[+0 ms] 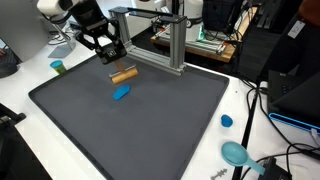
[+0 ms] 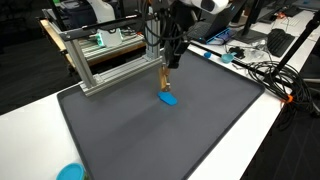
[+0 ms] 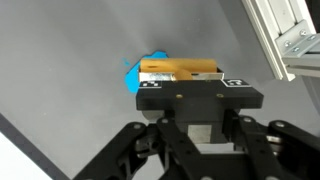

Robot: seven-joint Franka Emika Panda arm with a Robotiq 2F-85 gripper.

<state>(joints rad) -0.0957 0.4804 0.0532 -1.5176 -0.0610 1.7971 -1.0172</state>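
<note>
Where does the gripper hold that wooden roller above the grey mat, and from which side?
The gripper already has the wooden roller by its handle, from above. It is held well above the mat. The blue piece sits close by and the metal frame stands just behind.

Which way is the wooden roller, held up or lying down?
Held up: the wooden roller shows its long side level with the mat; wrist view agrees.
</note>
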